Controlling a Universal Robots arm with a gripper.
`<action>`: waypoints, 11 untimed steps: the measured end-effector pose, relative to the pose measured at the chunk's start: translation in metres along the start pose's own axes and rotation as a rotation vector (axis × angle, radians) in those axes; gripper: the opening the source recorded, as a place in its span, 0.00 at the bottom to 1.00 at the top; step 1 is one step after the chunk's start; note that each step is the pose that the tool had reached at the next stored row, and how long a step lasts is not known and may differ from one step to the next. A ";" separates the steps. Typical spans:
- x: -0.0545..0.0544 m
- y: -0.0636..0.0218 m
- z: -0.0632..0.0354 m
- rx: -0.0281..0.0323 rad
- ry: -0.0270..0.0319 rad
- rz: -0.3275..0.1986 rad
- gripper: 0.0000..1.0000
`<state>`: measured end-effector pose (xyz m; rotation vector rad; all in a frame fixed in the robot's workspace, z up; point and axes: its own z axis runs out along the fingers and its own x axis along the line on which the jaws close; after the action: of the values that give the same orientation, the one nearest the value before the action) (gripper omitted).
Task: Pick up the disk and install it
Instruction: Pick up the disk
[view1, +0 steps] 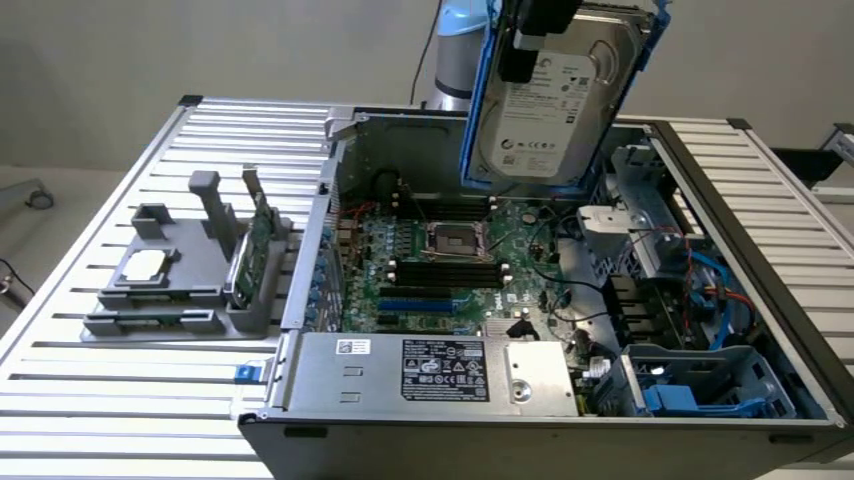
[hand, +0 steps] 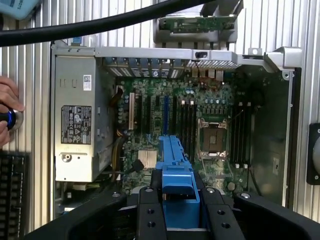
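Gripper (hand: 180, 195) is clamping the disk (view1: 554, 100) by its blue carrier (hand: 175, 167), fingers (hand: 150, 212) pressing either side of the plastic rail. Disk is hanging near-upright above the open PC case (view1: 467, 450), at approx 12 o'clock in ext. view, label facing camera, not yet seated in any bay. Judgement: metal drive is looking rigid, fairly heavy, shock-sensitive; carrier plastic more flexible. Best hold pt: carrier edges, not label face. Grey holder (view1: 174, 300) w/ green card (view1: 254, 255) is sitting at 9 o'clock.
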<state>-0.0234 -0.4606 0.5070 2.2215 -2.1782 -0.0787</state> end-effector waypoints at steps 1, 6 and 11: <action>0.002 -0.0044 -0.0001 0.0000 -0.0001 0.000 0.33; 0.012 -0.0267 -0.0007 0.0000 0.0000 0.000 0.33; 0.023 -0.0477 -0.0008 0.0000 0.0000 0.000 0.33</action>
<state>0.0247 -0.4822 0.5047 2.2212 -2.1784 -0.0787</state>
